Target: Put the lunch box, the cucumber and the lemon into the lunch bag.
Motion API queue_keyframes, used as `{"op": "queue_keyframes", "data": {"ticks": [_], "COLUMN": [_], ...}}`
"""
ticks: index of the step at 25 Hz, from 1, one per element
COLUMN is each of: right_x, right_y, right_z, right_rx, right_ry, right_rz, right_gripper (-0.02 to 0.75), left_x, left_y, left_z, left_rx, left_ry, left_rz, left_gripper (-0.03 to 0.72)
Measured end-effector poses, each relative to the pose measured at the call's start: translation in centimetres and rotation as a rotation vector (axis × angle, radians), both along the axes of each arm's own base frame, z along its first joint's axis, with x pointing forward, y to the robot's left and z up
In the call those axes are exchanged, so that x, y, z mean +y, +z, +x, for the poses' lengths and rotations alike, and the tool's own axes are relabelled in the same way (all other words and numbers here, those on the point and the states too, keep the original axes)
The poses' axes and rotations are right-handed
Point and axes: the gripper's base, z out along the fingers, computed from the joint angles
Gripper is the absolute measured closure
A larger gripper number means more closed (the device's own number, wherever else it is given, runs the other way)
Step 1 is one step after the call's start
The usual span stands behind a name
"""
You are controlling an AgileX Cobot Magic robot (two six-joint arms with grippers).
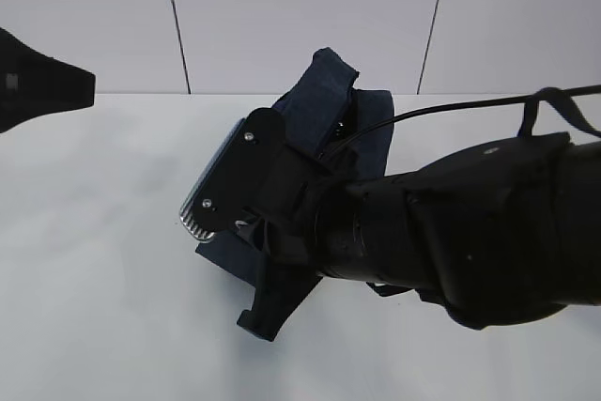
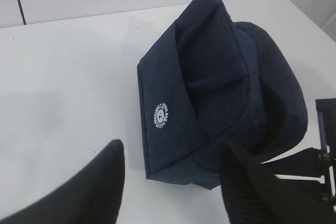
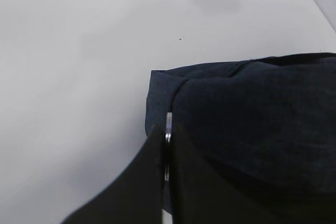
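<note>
Navy fabric sits right under the right gripper, whose jaws are clenched on a thin metal piece, probably the bag zipper ring. Just beyond the left gripper, whose jaws hang released, the bag slumps on the table. A pull could drag the bag along rather than open it. Box, cucumber and lemon are not visible; the right arm blocks the outside view.

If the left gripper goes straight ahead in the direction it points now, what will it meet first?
Most likely the lunch bag: it lies directly ahead of the open left gripper, between its fingers' line. How near the bag is remains unclear.
</note>
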Motion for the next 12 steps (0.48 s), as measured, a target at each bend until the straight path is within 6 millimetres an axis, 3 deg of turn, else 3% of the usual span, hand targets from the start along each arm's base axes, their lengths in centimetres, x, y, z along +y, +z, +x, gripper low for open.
{"op": "queue_keyframes", "data": {"ticks": [12], "right_x": [-0.4], "right_y": [0.2], "right_z": [0.4], "right_rx": [-0.041], "right_ry": [-0.025], "right_rz": [-0.052], "right_gripper": [0.718], "left_x": [-0.4], "left_y": [-1.2], "left_z": [0.9], "left_rx": [0.026], "left_ry": [-0.033], "left_rz": [0.065], "left_gripper": [0.283]}}
